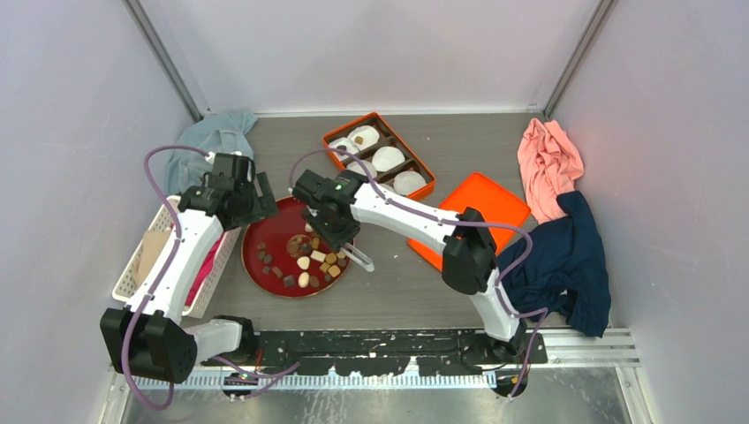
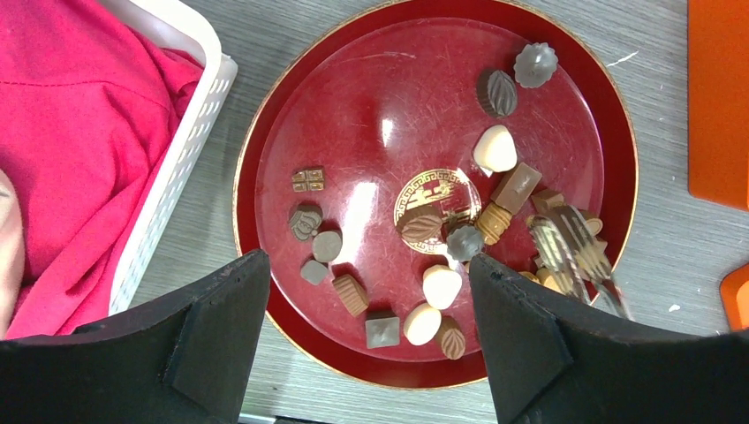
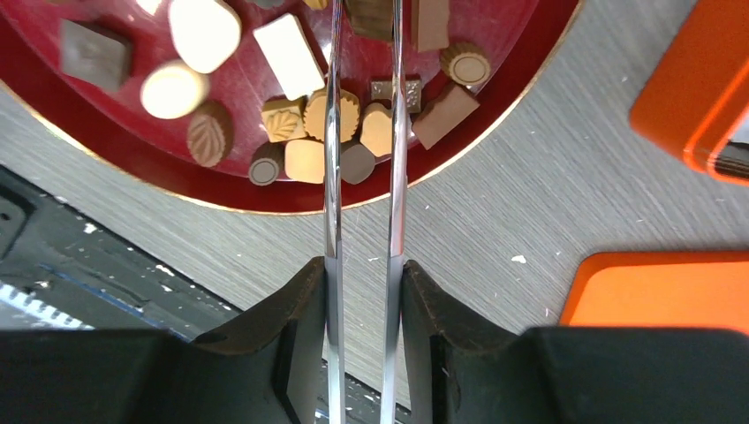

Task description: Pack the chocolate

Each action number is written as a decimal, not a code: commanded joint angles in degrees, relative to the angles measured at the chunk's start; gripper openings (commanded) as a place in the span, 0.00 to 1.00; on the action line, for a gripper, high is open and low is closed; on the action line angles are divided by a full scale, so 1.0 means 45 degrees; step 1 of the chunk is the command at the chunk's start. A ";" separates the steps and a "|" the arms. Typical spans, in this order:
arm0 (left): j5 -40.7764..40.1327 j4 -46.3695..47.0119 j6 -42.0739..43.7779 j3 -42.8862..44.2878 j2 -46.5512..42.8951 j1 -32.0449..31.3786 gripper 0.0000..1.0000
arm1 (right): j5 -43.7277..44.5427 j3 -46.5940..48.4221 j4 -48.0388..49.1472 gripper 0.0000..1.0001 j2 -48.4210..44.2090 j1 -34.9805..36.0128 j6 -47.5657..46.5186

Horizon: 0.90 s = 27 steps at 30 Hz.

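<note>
Several small pieces of chocolate (image 1: 309, 262) (image 2: 442, 284) (image 3: 287, 68), dark brown, tan and cream, lie loose on a round dark-red plate (image 1: 269, 231) (image 2: 371, 106) (image 3: 238, 190). My right gripper (image 1: 327, 225) (image 3: 364, 265) is shut on a pair of metal tongs (image 1: 358, 256) (image 2: 574, 247) (image 3: 333, 177). The tong blades reach over the pile at the plate's right side, either side of a brown piece at the top edge of the right wrist view; whether it is pinched does not show. My left gripper (image 1: 256, 199) (image 2: 366, 265) hangs open above the plate's left rim, holding nothing.
An orange box (image 1: 430, 187) with white paper cups (image 1: 387, 159) stands behind the plate; its orange lid (image 1: 481, 208) lies to the right. A white basket (image 1: 132, 265) with red cloth sits at the left. Pink and navy clothes (image 1: 565, 238) are piled at the right, with a grey-blue cloth (image 1: 212, 132) at the back left.
</note>
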 commanded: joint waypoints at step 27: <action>-0.0072 0.0289 -0.0001 0.0339 -0.0273 0.0043 0.83 | 0.0333 0.1855 0.2530 0.03 0.0404 -0.4895 0.1315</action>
